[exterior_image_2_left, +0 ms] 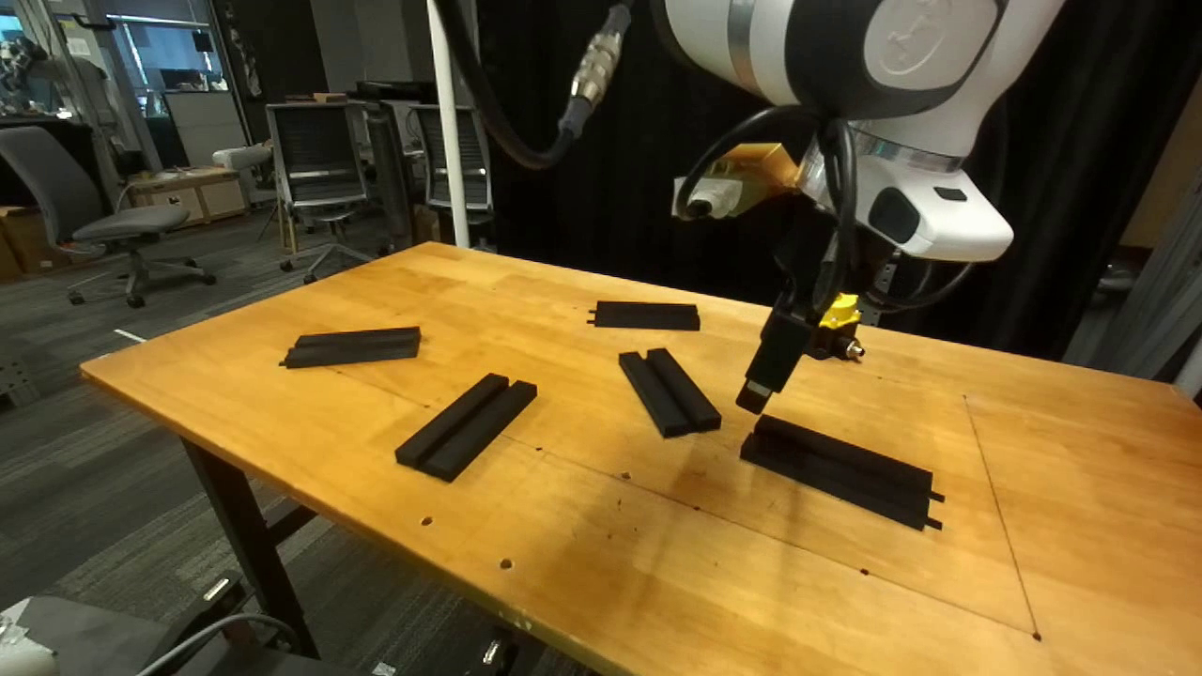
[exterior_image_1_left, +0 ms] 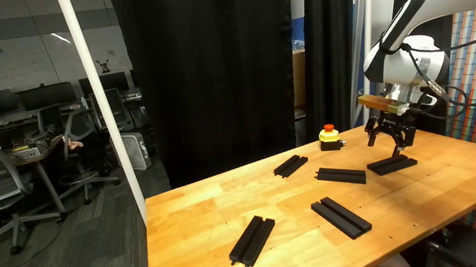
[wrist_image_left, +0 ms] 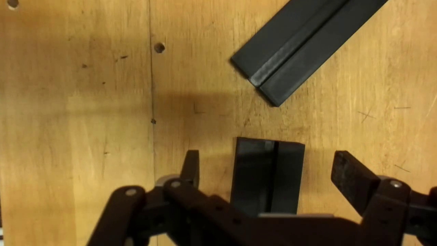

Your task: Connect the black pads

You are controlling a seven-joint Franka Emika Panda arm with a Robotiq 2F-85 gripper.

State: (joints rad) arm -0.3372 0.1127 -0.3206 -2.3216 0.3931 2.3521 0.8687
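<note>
Across our wooden table (exterior_image_1_left: 194, 222), five black pads (exterior_image_1_left: 341, 217) lay apart.
We saw the gripper (wrist_image_left: 265, 160) gaping wide, one pad (wrist_image_left: 256, 176) showing between its jaws in the wrist view.

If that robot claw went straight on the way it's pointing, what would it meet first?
Probably the black pad below: in the wrist view it shows between the fingers of the open claw. Depth is unclear, so they might instead straddle it and touch the tabletop.

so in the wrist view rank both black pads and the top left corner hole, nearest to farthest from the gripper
1. Lower black pad, below the gripper
2. Diagonal black pad, upper right
3. Corner hole, top left
</note>
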